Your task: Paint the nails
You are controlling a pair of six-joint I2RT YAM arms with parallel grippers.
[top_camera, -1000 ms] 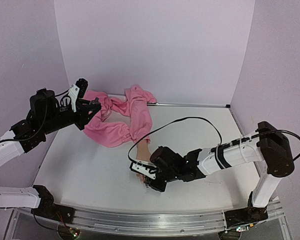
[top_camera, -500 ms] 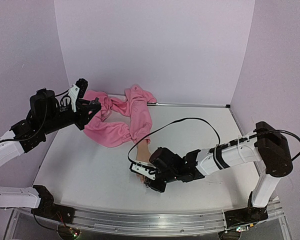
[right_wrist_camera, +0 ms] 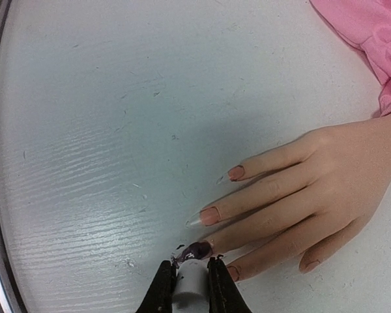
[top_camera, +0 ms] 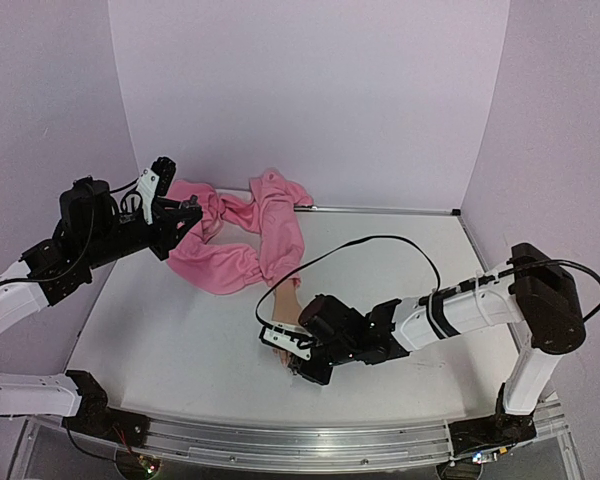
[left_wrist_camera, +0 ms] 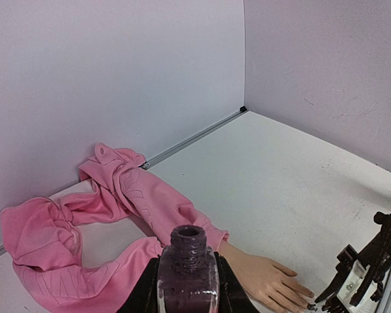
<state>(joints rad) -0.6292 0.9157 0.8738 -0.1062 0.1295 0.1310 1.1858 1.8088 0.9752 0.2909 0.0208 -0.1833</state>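
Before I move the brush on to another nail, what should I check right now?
1. Grip on white-handled brush by right fingers: ok.
2. Brush tip at the dark purple nail: ok.
3. Neighbouring skin-toned nail painted: not ok.
4. Open purple glass polish bottle upright in left fingers: ok.
5. Polish remaining on bristles: cannot tell.
6. Pink cloth sleeve off the digits of the beige mannequin hand: ok.

From above, the right end effector (top_camera: 302,362) hides the nails (right_wrist_camera: 209,215) beneath it; its brush (right_wrist_camera: 190,283) and the left end effector's (left_wrist_camera: 188,293) polish bottle (left_wrist_camera: 188,270) run off their frames' lower edges.
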